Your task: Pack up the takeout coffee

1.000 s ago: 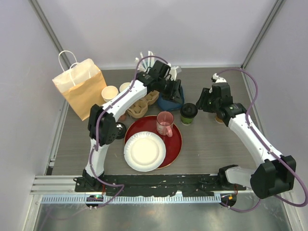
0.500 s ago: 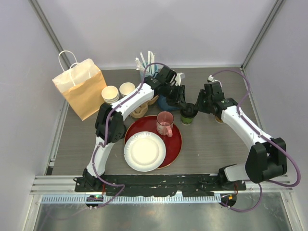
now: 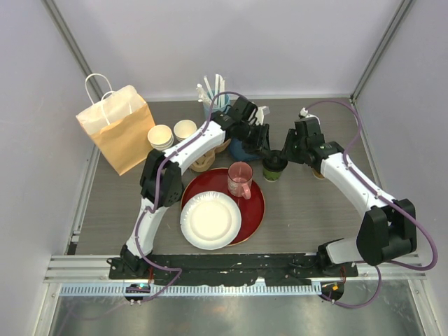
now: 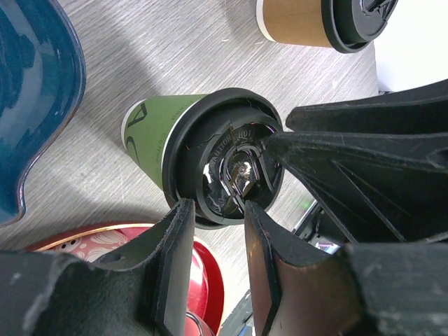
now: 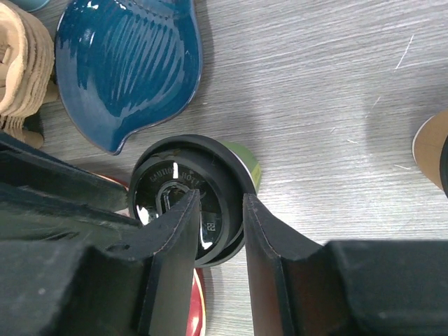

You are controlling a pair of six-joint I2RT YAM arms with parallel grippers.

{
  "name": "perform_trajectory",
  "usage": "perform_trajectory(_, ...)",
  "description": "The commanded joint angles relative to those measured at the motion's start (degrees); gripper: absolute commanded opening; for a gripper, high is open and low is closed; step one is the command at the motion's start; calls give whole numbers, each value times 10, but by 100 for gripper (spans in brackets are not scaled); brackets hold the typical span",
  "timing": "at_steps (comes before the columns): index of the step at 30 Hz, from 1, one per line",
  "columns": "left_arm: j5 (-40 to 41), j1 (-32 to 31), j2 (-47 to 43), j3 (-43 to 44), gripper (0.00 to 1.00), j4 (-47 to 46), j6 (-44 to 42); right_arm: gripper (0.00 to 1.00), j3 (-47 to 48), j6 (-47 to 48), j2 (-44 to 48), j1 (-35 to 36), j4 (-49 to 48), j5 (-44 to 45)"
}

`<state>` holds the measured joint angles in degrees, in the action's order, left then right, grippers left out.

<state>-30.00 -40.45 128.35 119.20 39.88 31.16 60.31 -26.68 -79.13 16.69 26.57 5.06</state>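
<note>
Top view first. Shows the green cup (image 3: 274, 168) upright on the counter (image 3: 315, 217), just past the far right rim of the red plate (image 3: 256, 204). Shows also the left claw (image 3: 268, 152) and the right claw (image 3: 285, 155) meeting over its black lid (image 3: 274, 160) from opposite sides. Probably arranged so that one arm steadies the cup while the other takes it; impossible to say which. Leaves the paper bag (image 3: 115, 129) well off the plate's far left side, so judged as packing not yet done.

Left wrist view next. Looks straight onto the lid. Finds the left claw (image 4: 217, 206) partly spread, with a piece of the lid rim in the gap, on the side toward the red plate. Cannot tell whether the fingers (image 4: 175, 241) press on that rim or only straddle it. Finds the tip of the right claw over the lid's edge, touching or just above. Shows too the brown cup (image 4: 297, 24), upright on the counter, well away from the plate.

Right wrist view last. Finds the right claw (image 5: 218, 199) partly spread as well, one finger over the lid top, the other at its outer edge. Again cannot tell a pinch from mere straddling. Seems to choose the rim because stiffer than the paper wall. Carries one risk: lifting the lid off instead of the cup.
</note>
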Motion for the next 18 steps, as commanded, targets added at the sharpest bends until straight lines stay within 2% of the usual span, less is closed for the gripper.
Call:
perform_trajectory(1, -6, -2, 3, 27, 38, -14, 3, 37, 24, 12, 3, 6, -22, 7)
perform_trajectory(13, -8, -5, 2, 14, 35, -16, 0, 34, 16, 6, -23, 7, -13, 10)
perform_trajectory(18, -15, -11, -3, -30, 35, -26, 2, 31, -31, -13, -18, 5, -12, 7)
